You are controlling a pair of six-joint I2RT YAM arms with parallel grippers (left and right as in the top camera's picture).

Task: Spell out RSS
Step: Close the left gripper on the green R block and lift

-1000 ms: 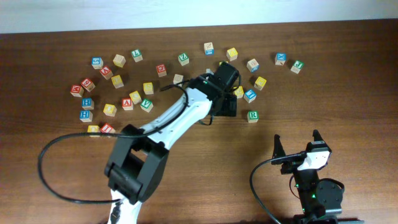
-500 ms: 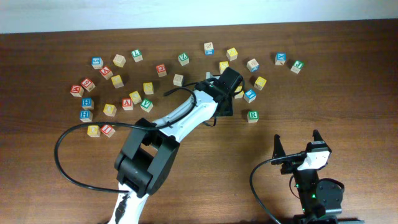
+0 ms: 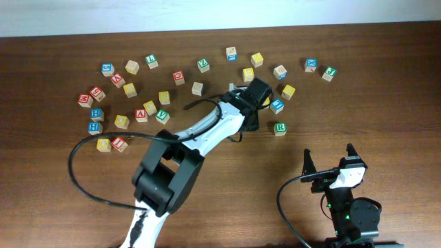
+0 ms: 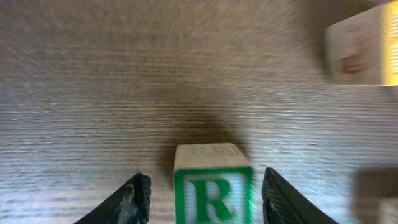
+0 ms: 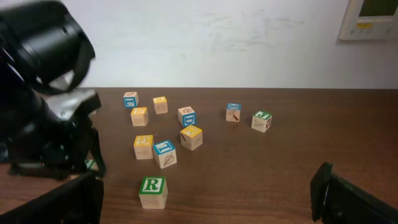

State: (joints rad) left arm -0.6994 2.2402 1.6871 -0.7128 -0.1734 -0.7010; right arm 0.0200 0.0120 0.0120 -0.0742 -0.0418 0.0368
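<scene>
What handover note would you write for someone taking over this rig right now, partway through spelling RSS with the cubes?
Left gripper: jaws open, one on either side of a green R cube, not touching it.
Right gripper: jaws open, empty, parked away from the cubes.
A second green R cube sits loose nearby. Yellow cubes lie scattered; their letters are unreadable.
Done: nothing lined up.
Left: grasp the R, find two S cubes, set out RSS.
</scene>
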